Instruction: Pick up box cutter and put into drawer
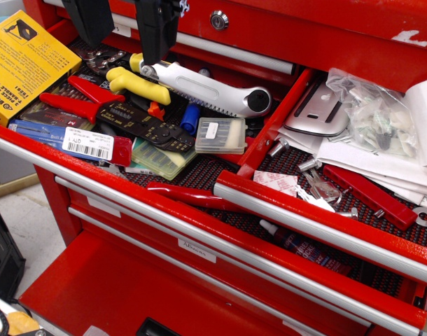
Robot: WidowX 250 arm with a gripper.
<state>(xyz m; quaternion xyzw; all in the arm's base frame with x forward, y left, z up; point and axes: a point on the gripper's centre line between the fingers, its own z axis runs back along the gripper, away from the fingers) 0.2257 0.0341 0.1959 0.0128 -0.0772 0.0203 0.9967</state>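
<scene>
Nearest the camera ran the red lower drawer front (199, 280) of the tool chest, shut, with a pale label on it. Above it, two open sections sat side by side, split by a red divider.

At the left, the tool section (94, 168) held a yellow box (24, 63) at its far left corner, red-handled pliers (77, 98), yellow-handled pliers (136, 84), a black crimping tool (140, 124), a small clear plastic case (220, 135) and a barcoded packet (87, 143). The box cutter (206, 91) lay across the far side of this heap, its black knob toward the right and its other end tucked under the gripper (126, 31).

That gripper hung from the top edge over the cutter's left end, its two black fingers (157, 31) standing apart, one on each side of empty space. Whether the right finger's tip touched the cutter, I could not tell; nothing was clamped.

To the right lay the other section, with black mesh liner, a silver mouse (317, 108) at the far side, a clear hardware bag (374, 112), white papers (381, 164) and a red bar (367, 196).

By my reading, the task was all but done: the cutter had been put in the left section and released. Only moving the empty gripper away was left.
</scene>
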